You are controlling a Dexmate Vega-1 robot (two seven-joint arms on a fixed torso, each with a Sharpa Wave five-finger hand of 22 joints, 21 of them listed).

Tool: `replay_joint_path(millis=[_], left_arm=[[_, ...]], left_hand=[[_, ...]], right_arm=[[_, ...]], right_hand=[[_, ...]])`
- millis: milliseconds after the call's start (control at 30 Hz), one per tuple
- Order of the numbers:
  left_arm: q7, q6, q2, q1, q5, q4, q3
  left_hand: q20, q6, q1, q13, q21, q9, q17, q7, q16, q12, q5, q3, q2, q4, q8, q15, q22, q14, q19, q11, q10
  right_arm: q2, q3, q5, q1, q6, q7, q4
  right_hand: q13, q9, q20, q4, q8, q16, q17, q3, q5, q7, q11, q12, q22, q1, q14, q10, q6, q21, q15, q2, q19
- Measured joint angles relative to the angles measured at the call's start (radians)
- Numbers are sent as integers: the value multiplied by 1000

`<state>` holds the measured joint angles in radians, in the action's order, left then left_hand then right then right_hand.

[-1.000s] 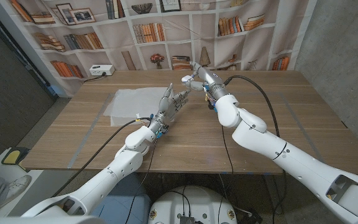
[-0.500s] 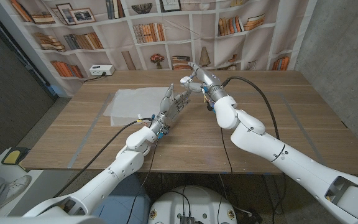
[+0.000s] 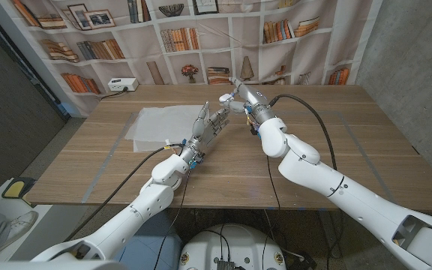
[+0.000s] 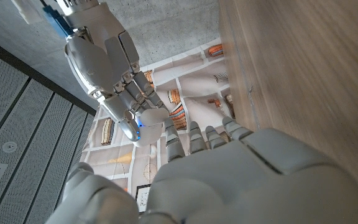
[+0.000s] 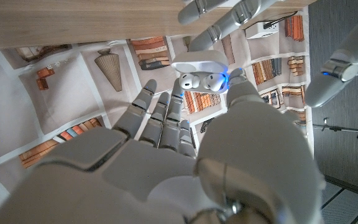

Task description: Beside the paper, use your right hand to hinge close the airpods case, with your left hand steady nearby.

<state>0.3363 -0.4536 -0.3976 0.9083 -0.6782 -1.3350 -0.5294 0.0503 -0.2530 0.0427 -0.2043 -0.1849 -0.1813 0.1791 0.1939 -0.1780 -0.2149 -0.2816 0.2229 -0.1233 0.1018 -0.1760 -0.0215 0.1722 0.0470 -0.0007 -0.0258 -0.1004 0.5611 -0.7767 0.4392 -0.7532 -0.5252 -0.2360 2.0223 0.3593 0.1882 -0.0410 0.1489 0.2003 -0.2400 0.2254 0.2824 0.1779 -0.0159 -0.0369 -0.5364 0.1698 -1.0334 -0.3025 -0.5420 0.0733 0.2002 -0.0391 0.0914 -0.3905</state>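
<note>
The airpods case (image 5: 199, 70) sits open, earbuds showing, grasped in the right hand (image 3: 235, 99) at the upper middle of the head view — above the wooden surface (image 3: 306, 150). Just beside it the left hand (image 3: 207, 124) grasps nothing, fingers spread — the paper (image 3: 160, 124) lies to its left.

Right hand (image 3: 235, 99) pinches above the table; left hand (image 3: 209, 122) stands spread.

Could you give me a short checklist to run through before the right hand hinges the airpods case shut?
1. Airpods case lid open, earbuds seated: ok.
2. Right hand at the case, thumb beside it: ok.
3. Left hand nearby, open, holding nothing: ok.
4. Case beside the paper: ok, hands are just right of it.
5. Case resting on the table or lifted: lifted.
</note>
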Motion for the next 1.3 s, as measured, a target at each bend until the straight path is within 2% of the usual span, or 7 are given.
replay_joint_path(millis=[400, 800, 1300], left_arm=[[-7, -14, 0, 6, 2, -1, 2], [12, -16, 5, -2, -1, 9, -2], [35, -19, 7, -4, -19, 20, 0]], left_hand=[[-6, -1, 9, 0, 0, 5, 0, 13, 0, -8, -8, -4, 9, -4, -5, -4, 0, -4, -5, -12, -12], [-6, -20, 14, 0, 0, 4, 0, -3, 0, -8, -15, -4, 14, -4, -10, -6, 0, -6, -5, -12, -20], [-6, -32, 14, 0, 0, 5, 0, -7, -8, -15, -23, -12, 14, -4, -10, -6, 0, -6, -5, -15, -23]], right_arm=[[-1, 1, 0, -6, -2, -1, -1], [-8, -8, 0, -3, -2, 1, -9], [-26, -25, 7, 12, 3, 3, -32]], right_hand=[[0, 0, 0, 4, 0, 0, 5, -4, -1, 0, 0, 0, 0, 3, 0, 0, 0, 0, 0, 3, 0], [0, 0, 0, 4, 0, 2, 5, -4, -1, 0, 2, 0, 0, 4, 0, 2, 0, 0, 0, 4, 0], [0, 0, 0, 1, 0, 5, 5, -10, -1, 2, 2, 0, 0, 4, 0, 2, 9, 0, 0, 4, 0]])
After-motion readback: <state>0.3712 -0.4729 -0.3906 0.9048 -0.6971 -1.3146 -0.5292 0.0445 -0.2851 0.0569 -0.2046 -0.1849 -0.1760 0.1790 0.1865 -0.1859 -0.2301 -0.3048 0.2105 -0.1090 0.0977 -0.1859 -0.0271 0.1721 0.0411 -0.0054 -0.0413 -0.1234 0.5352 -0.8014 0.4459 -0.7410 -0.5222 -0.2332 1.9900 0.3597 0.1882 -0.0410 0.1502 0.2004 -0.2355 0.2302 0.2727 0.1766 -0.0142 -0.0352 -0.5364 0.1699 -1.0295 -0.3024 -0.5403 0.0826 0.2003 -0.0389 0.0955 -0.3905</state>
